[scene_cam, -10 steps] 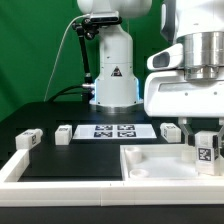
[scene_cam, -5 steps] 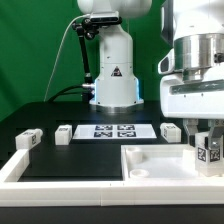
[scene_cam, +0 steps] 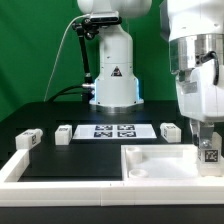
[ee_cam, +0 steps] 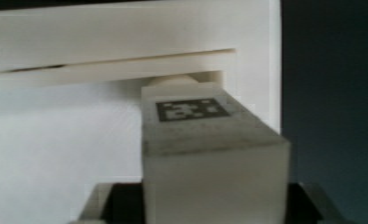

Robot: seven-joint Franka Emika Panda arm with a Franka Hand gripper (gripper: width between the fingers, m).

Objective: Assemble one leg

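My gripper (scene_cam: 210, 150) is shut on a white leg (scene_cam: 210, 154) with a black-and-white tag, holding it upright over the right edge of the big flat white panel (scene_cam: 150, 165). In the wrist view the leg (ee_cam: 213, 140) fills the middle between my dark fingers (ee_cam: 113, 205), its tagged end pointing toward the panel's corner (ee_cam: 154, 70). I cannot tell whether the leg touches the panel. Three more legs lie on the black table: one at the exterior view's left (scene_cam: 28, 140), one beside the marker board (scene_cam: 64, 133), one to its right (scene_cam: 171, 130).
The marker board (scene_cam: 115, 130) lies at the table's middle in front of the arm's white base (scene_cam: 113, 85). Long white border rails (scene_cam: 25, 165) run along the front and the exterior view's left. A green backdrop stands behind.
My gripper has turned at the wrist. The leg still stands at the panel's right edge. The other legs have not moved.
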